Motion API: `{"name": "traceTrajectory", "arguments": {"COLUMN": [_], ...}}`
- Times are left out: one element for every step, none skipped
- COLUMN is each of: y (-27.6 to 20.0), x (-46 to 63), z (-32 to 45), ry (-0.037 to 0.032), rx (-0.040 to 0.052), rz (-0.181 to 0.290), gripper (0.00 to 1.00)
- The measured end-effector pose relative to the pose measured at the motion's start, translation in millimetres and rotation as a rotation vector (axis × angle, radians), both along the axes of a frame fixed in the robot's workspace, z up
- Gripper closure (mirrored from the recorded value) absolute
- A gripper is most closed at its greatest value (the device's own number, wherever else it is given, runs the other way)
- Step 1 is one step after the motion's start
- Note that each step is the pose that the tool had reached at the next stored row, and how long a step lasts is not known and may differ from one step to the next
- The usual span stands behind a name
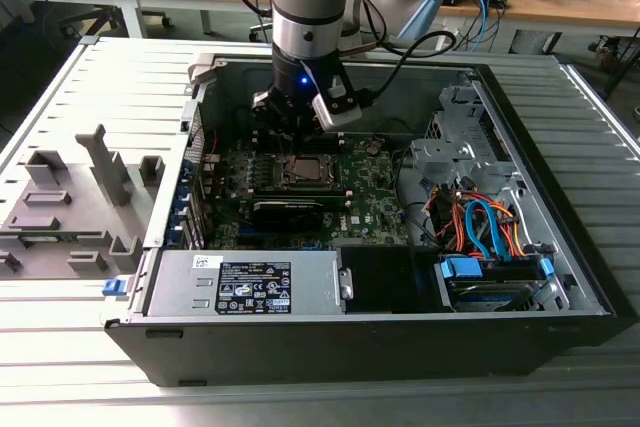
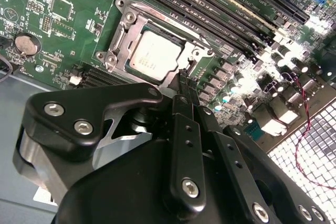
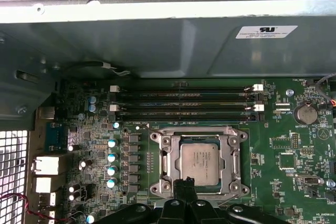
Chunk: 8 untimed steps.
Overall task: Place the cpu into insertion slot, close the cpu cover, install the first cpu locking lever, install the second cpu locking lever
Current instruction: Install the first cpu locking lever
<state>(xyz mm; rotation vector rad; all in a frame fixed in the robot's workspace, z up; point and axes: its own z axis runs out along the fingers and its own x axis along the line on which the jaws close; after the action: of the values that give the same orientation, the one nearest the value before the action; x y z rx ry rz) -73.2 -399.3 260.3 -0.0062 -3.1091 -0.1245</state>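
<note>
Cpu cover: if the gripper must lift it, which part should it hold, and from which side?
Probably the frame edge beside the gripper, approached from above: the cpu cover lies flat around the chip, so only its thin rim can be pinched.

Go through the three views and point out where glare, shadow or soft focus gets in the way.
Exterior view: the motherboard sits in shade inside the case. Second wrist view: the claw looms dark in the foreground, with blown-out glare on the components at the board's edge; the cpu reads clearly. First wrist view: the cpu and cpu cover are evenly lit, and the case wall above is dull.
</note>
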Motion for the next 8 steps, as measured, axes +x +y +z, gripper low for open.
{"name": "traceTrajectory", "arguments": {"y": [0.0,0.0,0.0,0.0,0.0,0.0,0.0,0.0], "x": [-0.3,-0.7,-1.2,-2.0,-2.9,-4.7,-5.1,-5.2], "z": [0.0,0.0,0.0,0.0,0.0,0.0,0.0,0.0], "ry": [0.0,0.0,0.0,0.0,0.0,0.0,0.0,0.0], "rx": [0.0,0.0,0.0,0.0,0.0,0.0,0.0,0.0], "rz": [0.0,0.0,0.0,0.0,0.0,0.0,0.0,0.0], "gripper": [0.89,0.89,0.89,0.89,0.89,0.89,0.89,0.89]}}
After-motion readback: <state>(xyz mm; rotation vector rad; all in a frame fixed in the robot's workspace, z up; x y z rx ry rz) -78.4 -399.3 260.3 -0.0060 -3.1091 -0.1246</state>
